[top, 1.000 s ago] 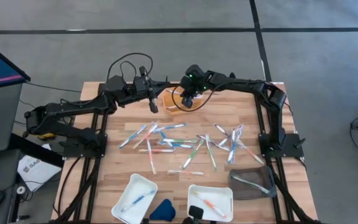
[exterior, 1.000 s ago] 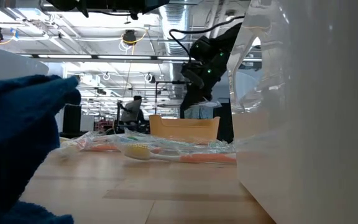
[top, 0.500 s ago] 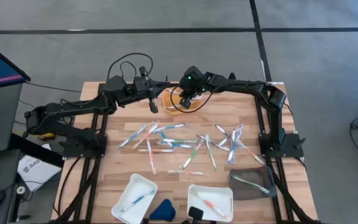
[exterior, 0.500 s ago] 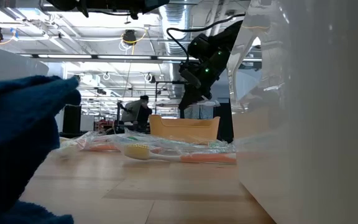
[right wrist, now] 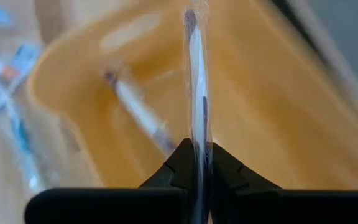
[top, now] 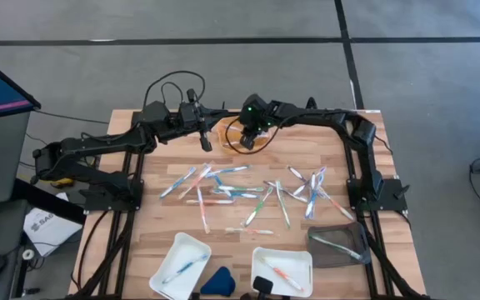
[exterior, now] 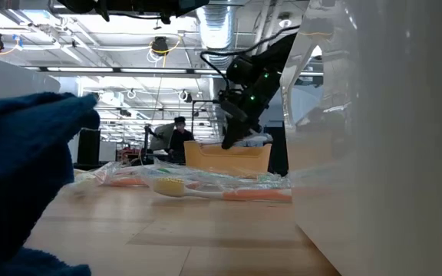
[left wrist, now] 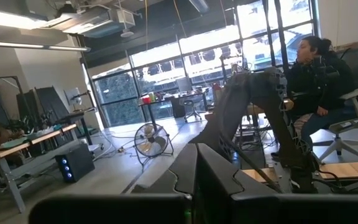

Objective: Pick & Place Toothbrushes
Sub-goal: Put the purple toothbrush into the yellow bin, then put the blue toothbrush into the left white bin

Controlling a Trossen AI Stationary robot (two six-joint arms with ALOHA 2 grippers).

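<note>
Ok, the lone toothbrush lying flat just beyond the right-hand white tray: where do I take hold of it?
Grip the lone toothbrush at mid-handle, coming straight down from above so the fingers close across its thin width. It lies flat on the table, running roughly left to right and clear of the pile, so both sides probably have room.

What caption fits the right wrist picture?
Right end effector holding a wrapped toothbrush over the orange tray.

Overhead, table-level and two wrist cameras.
</note>
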